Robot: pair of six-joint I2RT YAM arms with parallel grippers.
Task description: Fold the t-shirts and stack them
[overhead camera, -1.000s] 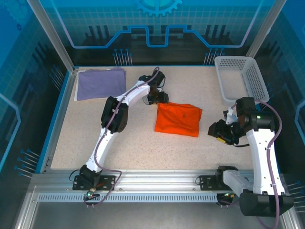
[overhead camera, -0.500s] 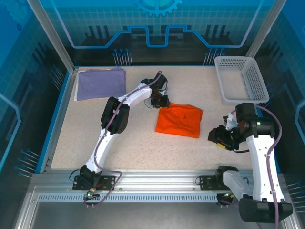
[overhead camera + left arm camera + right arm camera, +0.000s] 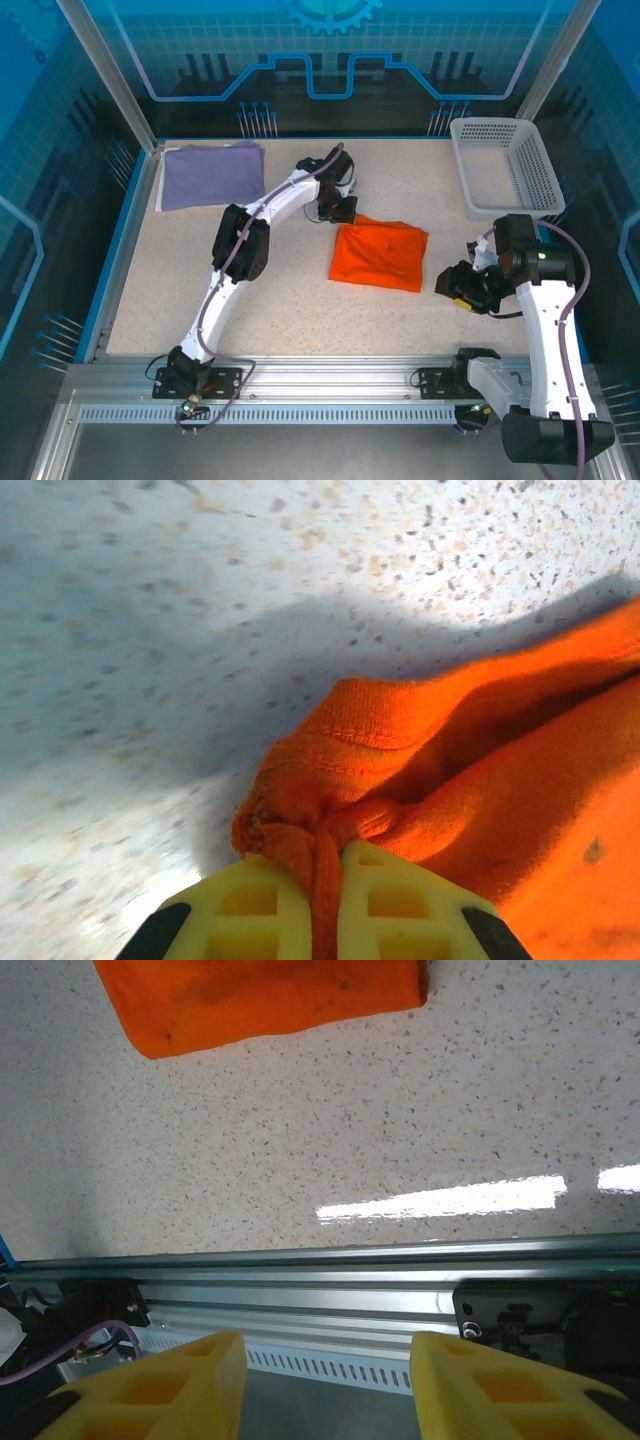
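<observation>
Corner of the orange t-shirt [image 3: 480, 780] sits pinched in the left gripper [image 3: 325, 865]; right gripper [image 3: 328, 1348] hangs spread, shirt ahead.

left gripper [image 3: 326, 885] now tight on t-shirt [image 3: 500, 770]

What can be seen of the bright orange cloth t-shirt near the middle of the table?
The bright orange cloth t-shirt lies folded into a rough rectangle, slightly skewed, on the speckled table. It looks like soft knit fabric, with a stitched hem showing near its far-left corner and a few small dark specks on the surface. That corner is bunched up and pinched in the shut left gripper; the rest rests flat on the table. Nothing else touches it.
</observation>
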